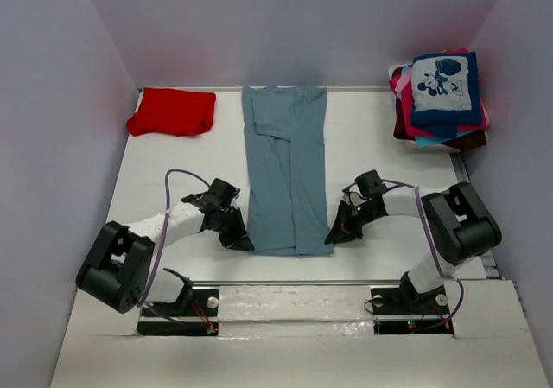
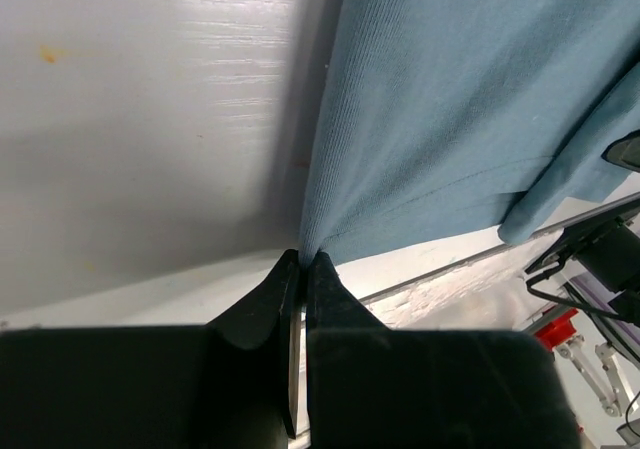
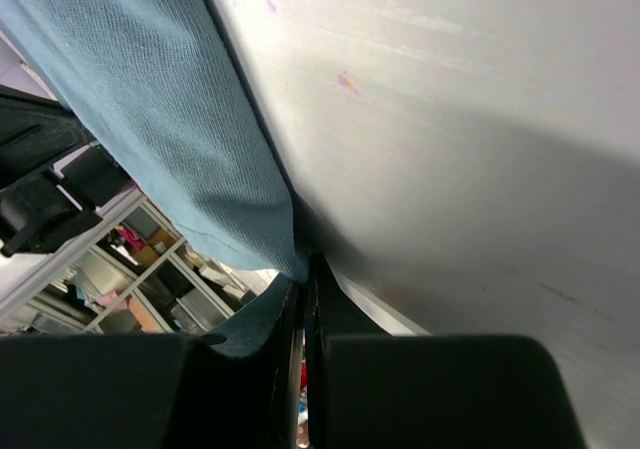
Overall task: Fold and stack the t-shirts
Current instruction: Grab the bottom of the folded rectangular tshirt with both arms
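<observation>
A grey-blue t-shirt (image 1: 285,172) lies lengthwise down the middle of the table, its sides folded in to a narrow strip. My left gripper (image 1: 243,242) is shut on its near left corner; in the left wrist view the cloth (image 2: 450,119) runs up from the pinched fingertips (image 2: 305,259). At the near right corner, my right gripper (image 1: 333,235) is shut on the hem, and the fabric (image 3: 170,139) hangs from its tips (image 3: 307,267) in the right wrist view. A folded red t-shirt (image 1: 172,111) lies at the back left. Folded t-shirts are stacked (image 1: 442,98) at the back right, a navy cartoon-mouse one on top.
Grey walls close in the table (image 1: 371,137) at the back and both sides. A metal rail (image 1: 294,282) runs along the near edge between the two arm bases.
</observation>
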{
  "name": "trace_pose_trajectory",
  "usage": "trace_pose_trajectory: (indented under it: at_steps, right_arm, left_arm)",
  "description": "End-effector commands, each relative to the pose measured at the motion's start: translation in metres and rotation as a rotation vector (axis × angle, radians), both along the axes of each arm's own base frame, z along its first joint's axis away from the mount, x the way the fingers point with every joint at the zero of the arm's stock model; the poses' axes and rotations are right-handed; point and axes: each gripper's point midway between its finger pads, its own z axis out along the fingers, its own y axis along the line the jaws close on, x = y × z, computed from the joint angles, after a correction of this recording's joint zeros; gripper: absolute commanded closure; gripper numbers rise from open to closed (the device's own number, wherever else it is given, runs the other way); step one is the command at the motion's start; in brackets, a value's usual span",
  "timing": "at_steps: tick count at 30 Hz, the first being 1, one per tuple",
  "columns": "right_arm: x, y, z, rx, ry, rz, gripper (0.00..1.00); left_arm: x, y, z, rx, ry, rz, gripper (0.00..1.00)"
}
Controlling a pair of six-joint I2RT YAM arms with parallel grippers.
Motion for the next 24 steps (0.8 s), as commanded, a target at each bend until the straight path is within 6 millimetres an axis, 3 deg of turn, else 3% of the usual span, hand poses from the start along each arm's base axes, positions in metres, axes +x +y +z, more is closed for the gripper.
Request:
trace_pose_trajectory:
  at_steps: [1,7,10,11,13,14,16,24]
  right_arm:
    - [-0.037,-0.018,-0.019,-0.125,0.187,-0.043,0.93]
    - [-0.038,-0.018,-0.016,-0.117,0.179,-0.039,0.9]
    - [-0.039,-0.015,-0.011,-0.084,0.181,-0.028,0.68]
    - [-0.038,-0.014,-0.008,-0.074,0.165,-0.024,0.5]
    - [-0.038,-0.015,-0.005,-0.081,0.147,-0.02,0.3]
    - [-0.039,-0.016,-0.003,-0.085,0.151,-0.017,0.26]
    - [-0.041,-0.016,0.001,-0.075,0.146,-0.005,0.21]
    - [-0.053,-0.015,-0.002,-0.044,0.192,0.005,0.24]
  left_arm:
    - [-0.016,0.013,-0.005,0.045,0.026,-0.011,0.94]
    - [-0.022,0.015,-0.007,0.046,0.035,-0.01,0.94]
    - [-0.021,0.014,-0.007,0.037,0.033,-0.008,0.94]
    - [-0.021,0.013,-0.006,0.033,0.032,-0.009,0.94]
    - [-0.019,0.012,-0.005,0.029,0.029,-0.008,0.94]
    - [-0.019,0.012,-0.005,0.029,0.029,-0.008,0.94]
    - [-0.017,0.01,-0.003,0.023,0.026,-0.012,0.94]
    - [-0.014,0.008,-0.002,0.02,0.023,-0.018,0.94]
